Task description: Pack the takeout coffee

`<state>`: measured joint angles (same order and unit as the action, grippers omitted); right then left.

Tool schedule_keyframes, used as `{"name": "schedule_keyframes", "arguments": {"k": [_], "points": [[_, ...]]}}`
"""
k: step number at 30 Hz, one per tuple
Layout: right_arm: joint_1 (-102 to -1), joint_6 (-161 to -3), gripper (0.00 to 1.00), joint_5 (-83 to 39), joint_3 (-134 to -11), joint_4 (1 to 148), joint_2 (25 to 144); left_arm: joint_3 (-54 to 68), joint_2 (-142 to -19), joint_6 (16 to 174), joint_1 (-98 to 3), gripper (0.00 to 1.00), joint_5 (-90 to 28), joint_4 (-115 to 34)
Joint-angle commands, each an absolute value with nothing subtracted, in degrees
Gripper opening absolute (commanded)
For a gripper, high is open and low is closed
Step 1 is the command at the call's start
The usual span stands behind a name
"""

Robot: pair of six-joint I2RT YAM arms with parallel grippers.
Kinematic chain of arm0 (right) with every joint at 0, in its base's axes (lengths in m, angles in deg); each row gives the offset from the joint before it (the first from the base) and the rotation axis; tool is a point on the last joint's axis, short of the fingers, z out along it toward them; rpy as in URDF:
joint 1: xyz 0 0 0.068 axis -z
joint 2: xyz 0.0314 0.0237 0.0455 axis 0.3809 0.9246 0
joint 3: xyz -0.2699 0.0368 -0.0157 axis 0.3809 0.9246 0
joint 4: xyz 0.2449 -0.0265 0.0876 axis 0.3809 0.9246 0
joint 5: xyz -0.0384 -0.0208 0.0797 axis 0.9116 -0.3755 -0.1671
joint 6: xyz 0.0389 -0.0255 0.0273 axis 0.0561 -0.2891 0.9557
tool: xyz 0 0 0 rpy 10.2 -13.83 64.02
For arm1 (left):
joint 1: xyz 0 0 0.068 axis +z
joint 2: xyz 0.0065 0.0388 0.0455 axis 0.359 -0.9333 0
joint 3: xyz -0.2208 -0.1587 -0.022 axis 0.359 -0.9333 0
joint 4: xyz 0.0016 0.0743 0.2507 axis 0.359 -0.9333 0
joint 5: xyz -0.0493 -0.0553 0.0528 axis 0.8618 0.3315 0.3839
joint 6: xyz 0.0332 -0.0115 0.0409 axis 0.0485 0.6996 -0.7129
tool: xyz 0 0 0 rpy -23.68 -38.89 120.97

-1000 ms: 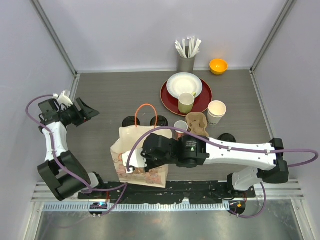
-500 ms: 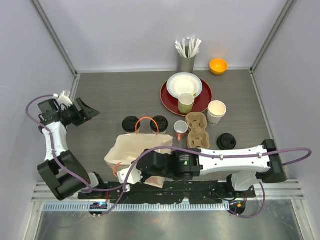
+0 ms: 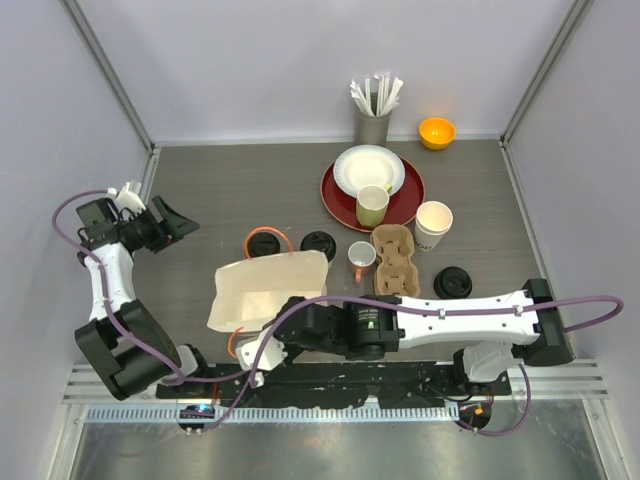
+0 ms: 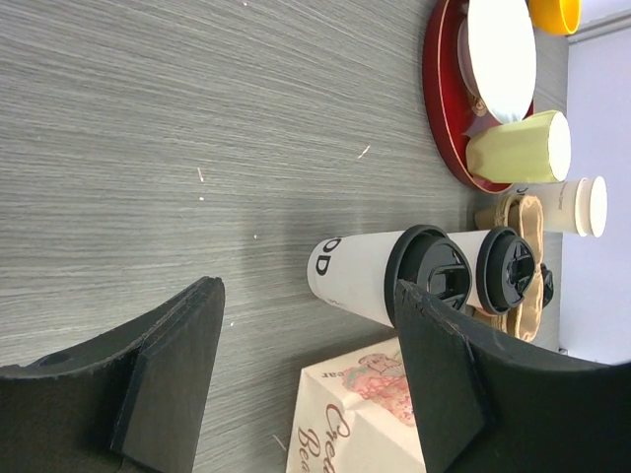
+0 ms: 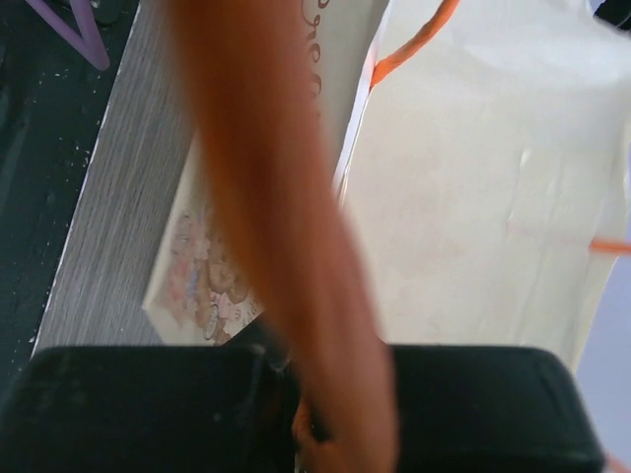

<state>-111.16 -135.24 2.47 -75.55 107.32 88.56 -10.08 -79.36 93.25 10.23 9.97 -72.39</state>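
Observation:
Two takeout coffee cups with black lids stand side by side mid-table, one on the left [image 3: 263, 243] and one on the right [image 3: 319, 243]. The left wrist view shows the same left cup [image 4: 360, 276] and right cup [image 4: 505, 271]. A printed paper bag [image 3: 268, 290] leans in front of them with its mouth open upward. My right gripper [image 3: 258, 352] is shut on the bag's near orange handle [image 5: 276, 197], at the bag's near edge. The far handle loops around the left cup. My left gripper [image 3: 185, 222] stands open at the far left, holding nothing.
A cardboard cup carrier [image 3: 395, 262], a white mug with a pink handle [image 3: 360, 258] and another black lid [image 3: 452, 282] sit right of the bag. Behind are a red plate [image 3: 410, 205] with a green mug [image 3: 373, 205], stacked paper cups [image 3: 433, 225], a straw holder [image 3: 372, 122] and an orange bowl [image 3: 437, 131].
My right gripper has pulled the bag's handle toward the near edge. The bag has tipped and spread open, uncovering both cup lids. The left arm has not moved.

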Motion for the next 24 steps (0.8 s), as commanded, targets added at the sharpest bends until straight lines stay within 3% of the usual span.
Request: {"name": "schedule_keyframes", "arguments": {"k": [1,12,14,18,24], "points": [[-111.2,-133.3,0.01,0.4,-77.4,106.3,87.4,-8.0,-79.8,92.3,10.7,0.73,12.0,-72.8],[-109.5,-130.2,0.01,-4.0,-75.3,105.1,86.4,-7.8,-79.4,92.2,10.6,0.73,12.4,-73.2],[-109.4,-130.0,0.11,-3.1,-75.4,105.1,86.4,-7.8,-79.5,92.2,10.7,0.73,12.6,-73.4],[-109.3,-128.1,0.51,-1.5,-76.5,105.1,86.4,-7.7,-79.2,91.8,10.8,0.73,12.7,-73.5],[-109.1,-123.3,0.7,-1.6,-80.3,105.3,86.1,-6.5,-79.0,90.5,10.6,0.73,13.5,-74.8]]}}
